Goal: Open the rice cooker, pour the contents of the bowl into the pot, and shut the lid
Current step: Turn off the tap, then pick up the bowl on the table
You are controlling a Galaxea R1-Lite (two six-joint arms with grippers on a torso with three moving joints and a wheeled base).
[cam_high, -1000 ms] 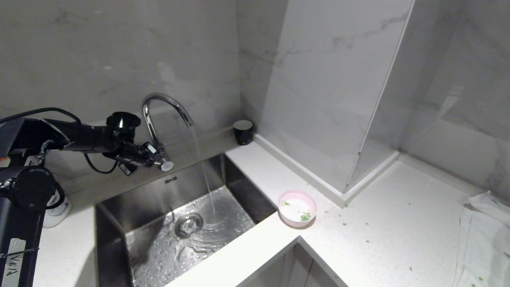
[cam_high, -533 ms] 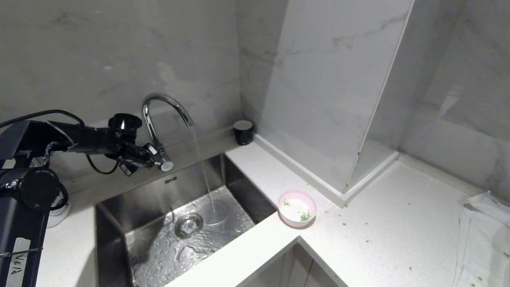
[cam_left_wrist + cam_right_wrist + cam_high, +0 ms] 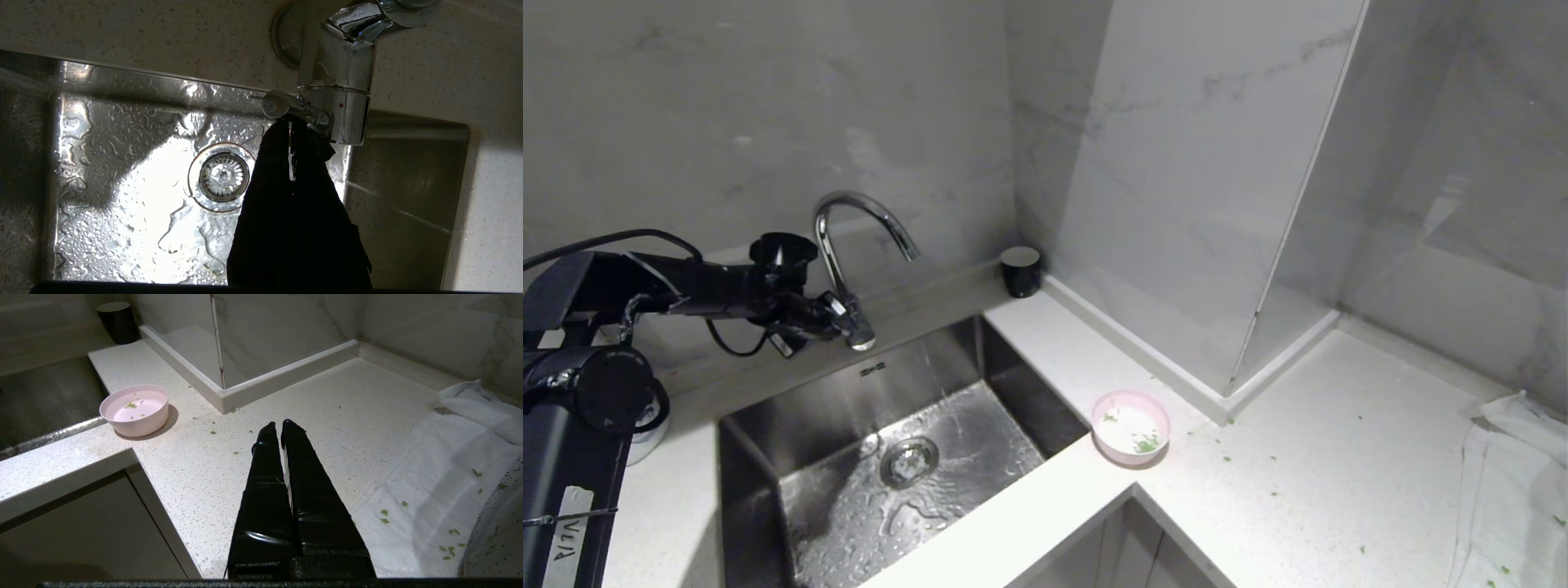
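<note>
From the head, my left gripper (image 3: 837, 320) sits at the tap lever (image 3: 859, 335); the bowl (image 3: 1131, 426) stands beside the sink (image 3: 768, 425). No cooker shows. My left wrist shows fingers (image 3: 265, 163) pressed together under the lever. My right gripper (image 3: 281, 425) hovers closed over the counter (image 3: 245, 416).

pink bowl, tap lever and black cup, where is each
pink bowl (image 3: 1131, 426), head view, white inside
tap lever (image 3: 286, 107), left wrist view, the chrome rod
black cup (image 3: 1021, 270), head view, its side wall
</note>
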